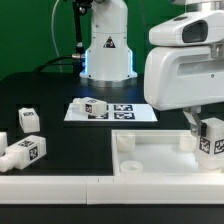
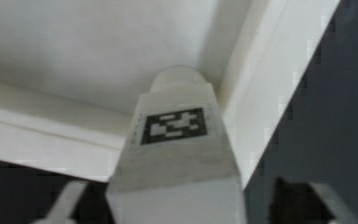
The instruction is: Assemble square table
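Since the sockets in view are bare, the step in hand is judged to be the screwing in of a first leg. It stands upright at the panel, on the exterior view's right; in the wrist view it is seen close against the raised rim. The gripper is set over this leg with a finger on either side. The jaws stand neither wide nor shut, and whether the pads are pressed on the leg cannot be told. A firm hold is called for next. After that the leg is probably to be kept upright and turned in the corner socket where it already stands, though it cannot be told how far in it already is. One panel is counted, lying at the front beside one rail. Four tagged legs are counted: the one at the gripper, one lying on the marker board, and two well apart from the panel on the exterior view's left. A white shape cut by that edge is left uncounted.
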Robot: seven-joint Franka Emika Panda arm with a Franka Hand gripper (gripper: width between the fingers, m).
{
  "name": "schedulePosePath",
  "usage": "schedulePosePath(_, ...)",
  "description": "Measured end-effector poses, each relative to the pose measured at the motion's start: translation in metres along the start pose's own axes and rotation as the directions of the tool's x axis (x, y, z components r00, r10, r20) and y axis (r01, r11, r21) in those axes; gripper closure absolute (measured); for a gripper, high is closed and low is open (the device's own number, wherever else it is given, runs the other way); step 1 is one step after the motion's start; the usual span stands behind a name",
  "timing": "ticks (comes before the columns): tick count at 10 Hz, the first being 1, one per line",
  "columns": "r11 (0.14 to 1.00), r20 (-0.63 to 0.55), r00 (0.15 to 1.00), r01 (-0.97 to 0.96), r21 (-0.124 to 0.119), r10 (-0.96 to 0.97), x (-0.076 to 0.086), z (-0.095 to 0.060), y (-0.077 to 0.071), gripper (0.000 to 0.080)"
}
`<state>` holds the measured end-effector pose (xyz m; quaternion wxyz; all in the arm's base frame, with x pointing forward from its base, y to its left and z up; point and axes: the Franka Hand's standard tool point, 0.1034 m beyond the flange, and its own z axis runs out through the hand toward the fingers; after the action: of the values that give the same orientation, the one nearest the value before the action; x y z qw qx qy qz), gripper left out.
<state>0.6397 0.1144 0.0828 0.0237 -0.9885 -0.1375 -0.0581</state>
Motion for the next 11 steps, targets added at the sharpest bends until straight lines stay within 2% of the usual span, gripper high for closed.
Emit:
schedulePosePath(1,1.0,0.0,1.0,0.0,-0.001,0.0,-0.0001,0.0,0.0009,0.0517)
schedulePosePath(3,0.99,-0.001,0.99,-0.138,-0.001,0.138,0.0001,0.0004,0.0012,0.0515)
schedulePosePath(5,0.916,-0.011,0.916,-0.401,-0.013,0.401,0.001,0.0009,0.0019,0.0515)
schedulePosePath(7,0.723,-0.025,0.723,-0.691,-0.025,0.69,0.002,0.0017,0.0043,0.0515)
schedulePosePath(9,0.504,-0.009,0.504,-0.864,-0.003,0.864,0.0013,0.0019,0.0076,0.0515)
schedulePosePath(10,0.343,0.005,0.343,-0.939,0.007,0.939,0.0,0.0021,0.0078,0.0514)
schedulePosePath(11,0.303,0.008,0.303,-0.953,0.006,0.953,-0.0009,0.0018,0.0084,0.0514)
